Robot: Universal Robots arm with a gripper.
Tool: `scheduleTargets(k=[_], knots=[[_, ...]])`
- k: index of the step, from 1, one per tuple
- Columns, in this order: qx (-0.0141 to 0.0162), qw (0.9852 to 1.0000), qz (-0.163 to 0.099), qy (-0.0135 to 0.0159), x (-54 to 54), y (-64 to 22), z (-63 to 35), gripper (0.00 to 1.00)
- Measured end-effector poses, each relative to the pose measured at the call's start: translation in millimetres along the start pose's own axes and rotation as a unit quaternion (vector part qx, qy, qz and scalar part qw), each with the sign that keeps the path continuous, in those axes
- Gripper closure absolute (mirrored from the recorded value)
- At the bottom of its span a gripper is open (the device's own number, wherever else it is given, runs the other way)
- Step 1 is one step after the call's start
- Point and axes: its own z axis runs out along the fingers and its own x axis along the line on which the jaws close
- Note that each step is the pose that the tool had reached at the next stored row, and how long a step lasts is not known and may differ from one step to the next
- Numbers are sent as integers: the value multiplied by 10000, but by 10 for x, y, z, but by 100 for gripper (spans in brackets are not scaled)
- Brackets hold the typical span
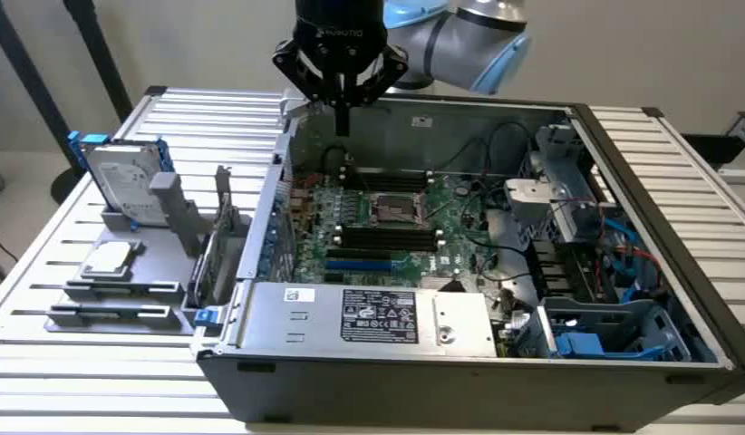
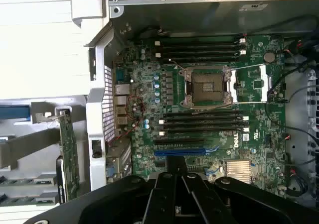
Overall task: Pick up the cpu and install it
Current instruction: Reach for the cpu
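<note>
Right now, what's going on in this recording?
The robot arm's gripper hangs shut and empty over the far side of the open computer case, above the motherboard. The cpu lies untouched on the grey parts rack at the exterior view's left, in front of the upright hard drive. The cpu socket on the board is empty, so nothing has been picked up or installed yet.

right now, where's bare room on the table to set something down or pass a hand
Bare slats of the table: at the exterior view's right of the case, in front of the tray toward the camera, and behind the tray. Crowded: the tray, holding the drive and cpu, and the case's cabled inside.
</note>
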Motion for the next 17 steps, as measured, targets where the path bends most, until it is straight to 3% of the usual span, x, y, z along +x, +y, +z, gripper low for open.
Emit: scheduleTargets(k=[14,17], knots=[[0,10000,0,1,3,0,0,89],[1,10000,1,15,113,-6,-3,89]])
